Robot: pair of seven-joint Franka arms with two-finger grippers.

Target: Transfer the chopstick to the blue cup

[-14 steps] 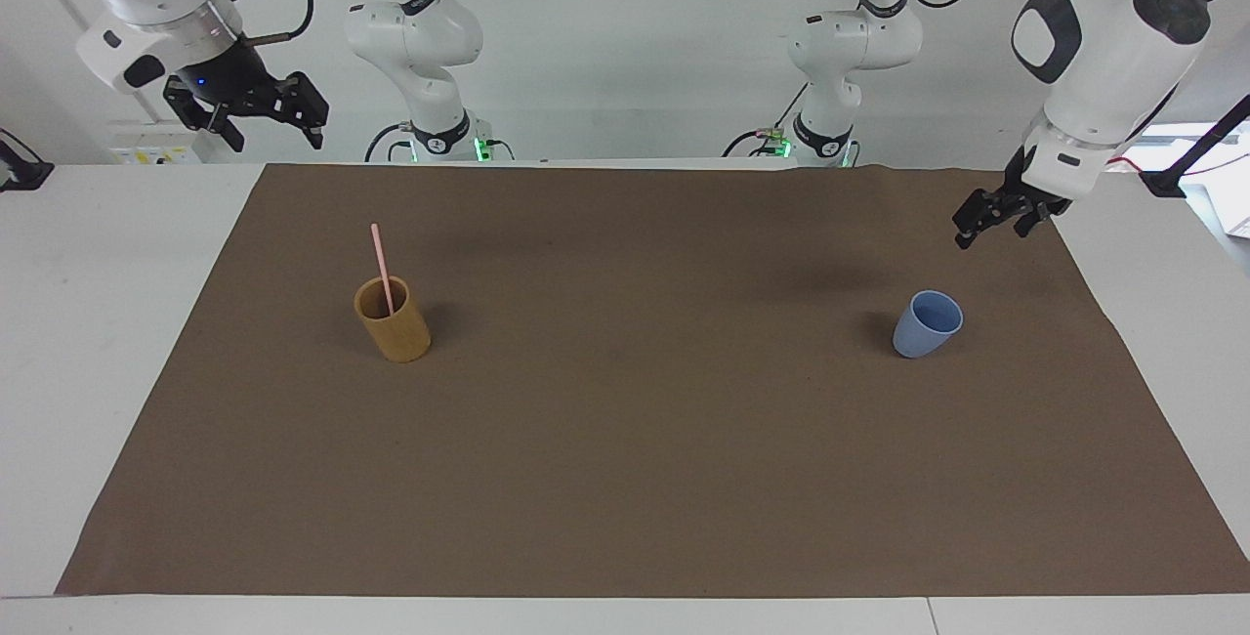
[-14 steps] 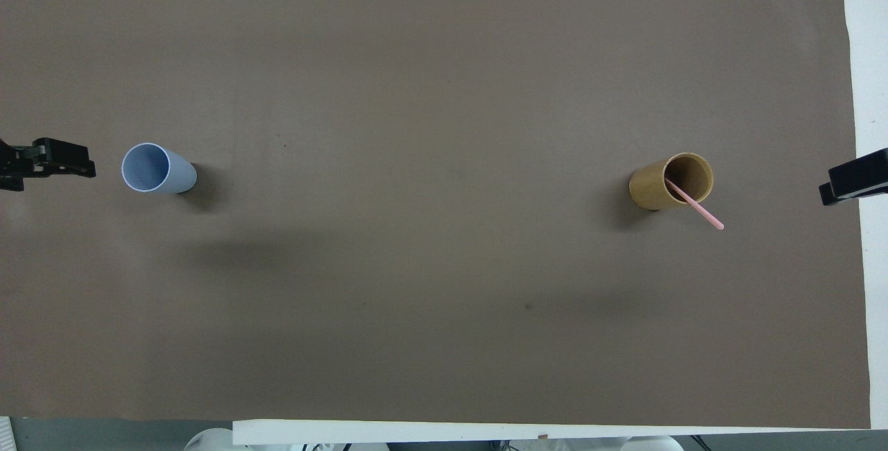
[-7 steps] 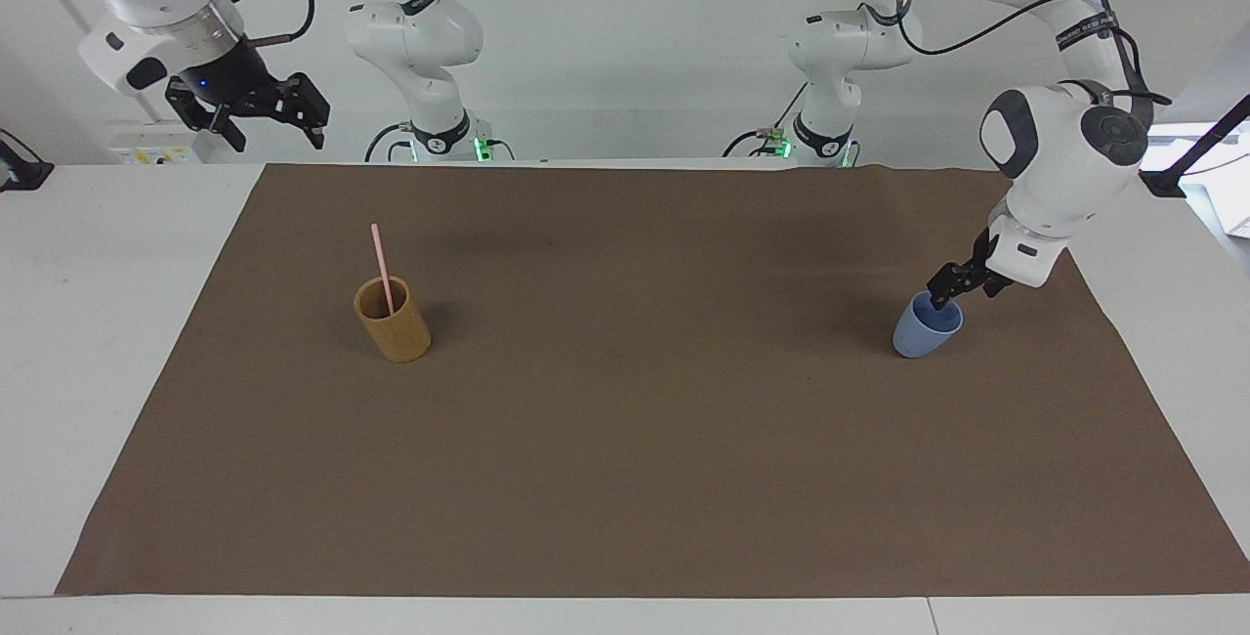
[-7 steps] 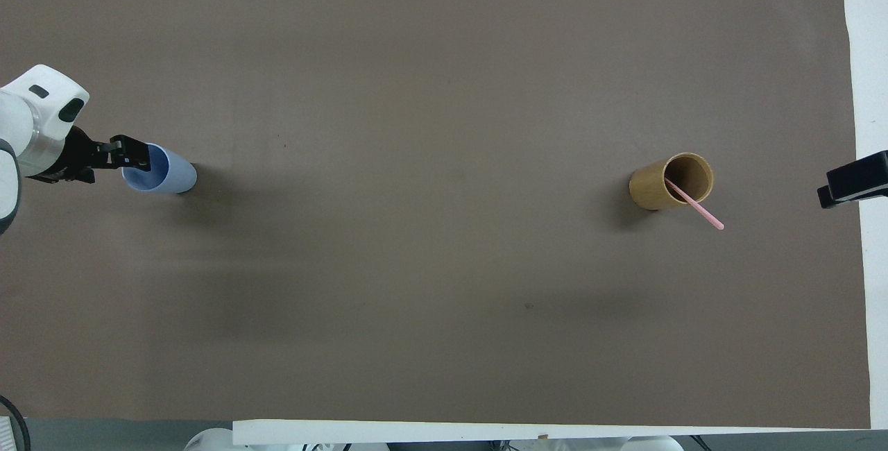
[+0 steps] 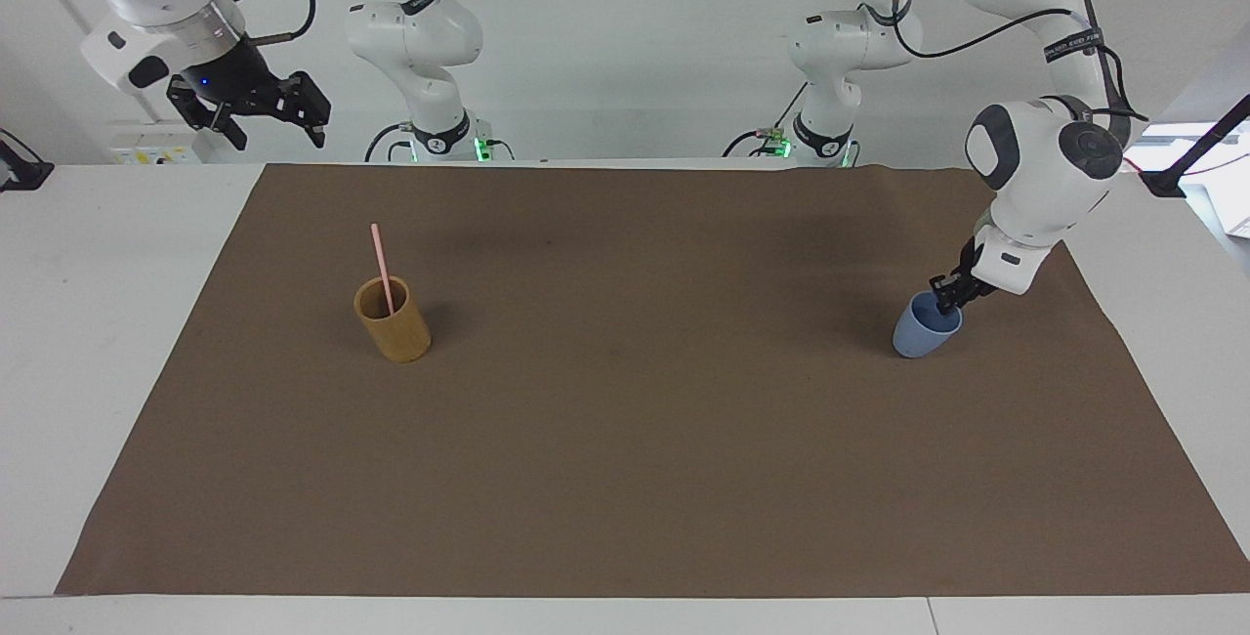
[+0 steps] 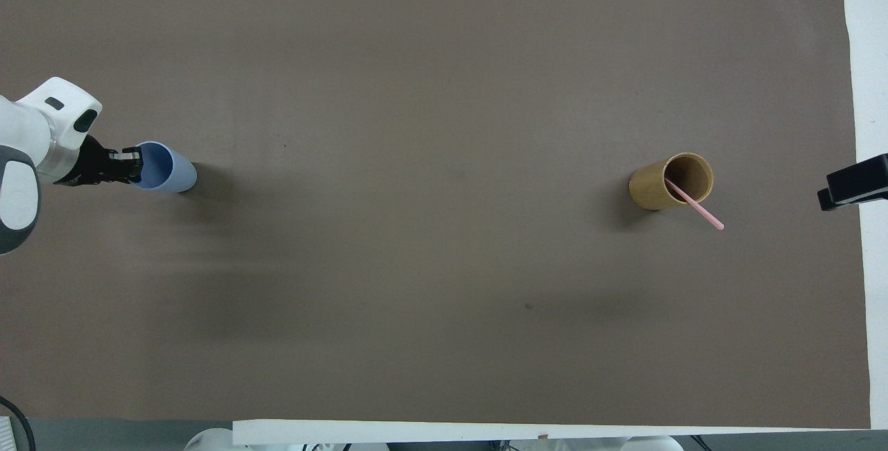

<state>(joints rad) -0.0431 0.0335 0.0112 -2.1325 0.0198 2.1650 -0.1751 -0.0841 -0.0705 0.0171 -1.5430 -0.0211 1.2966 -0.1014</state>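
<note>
Presently left gripper [image 5: 944,304] is clamped on the blue cup [image 5: 923,332] rim; right gripper [image 5: 262,113] waits wide open, aloft. Chopstick [image 5: 382,268] stands in the wooden cup [image 5: 393,321]; fetching it comes next.

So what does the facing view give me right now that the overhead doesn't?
Facing only: the right gripper whole, open, up at its own end, waiting, and both arms' bases. Both: the wooden cup's inside, with the chopstick crossing its rim; the left gripper shut on the blue cup's rim, and the chopstick in the wooden cup on the brown mat.
</note>
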